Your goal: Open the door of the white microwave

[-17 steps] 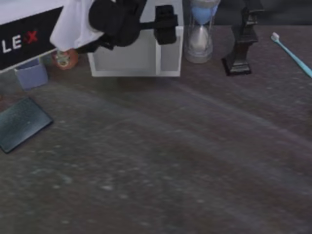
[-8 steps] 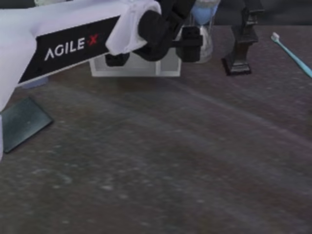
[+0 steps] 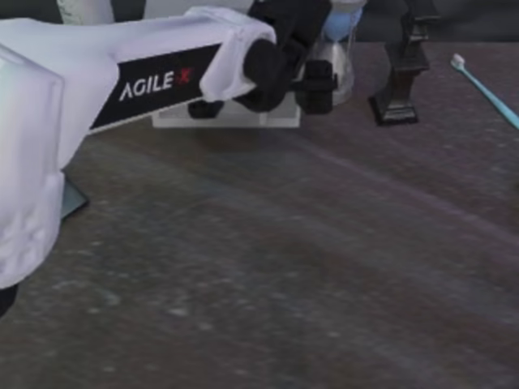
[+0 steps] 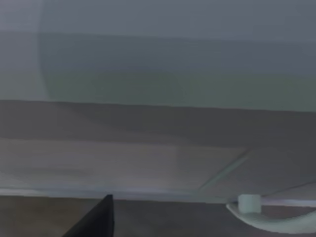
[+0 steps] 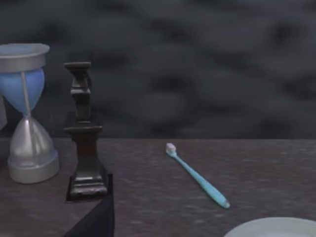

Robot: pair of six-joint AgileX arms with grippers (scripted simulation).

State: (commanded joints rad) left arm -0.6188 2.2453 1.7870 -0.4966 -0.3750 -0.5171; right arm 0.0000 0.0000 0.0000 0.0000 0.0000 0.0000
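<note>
Top view: left end effector (image 3: 318, 83) at the front right corner of the white microwave (image 3: 231, 116), back middle of the bench (image 3: 284, 267); grip state cannot be told. Left wrist view: door (image 4: 163, 74) filling frame. Right wrist view: hourglass (image 5: 25, 113), dark statuette (image 5: 85, 138), toothbrush (image 5: 197, 177).

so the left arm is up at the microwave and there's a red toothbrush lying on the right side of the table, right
Not quite: the toothbrush is light blue, not red, as the top view and the right wrist view both show. The rest holds: it lies on the table's right side, and the left hand is up at the white microwave.
</note>
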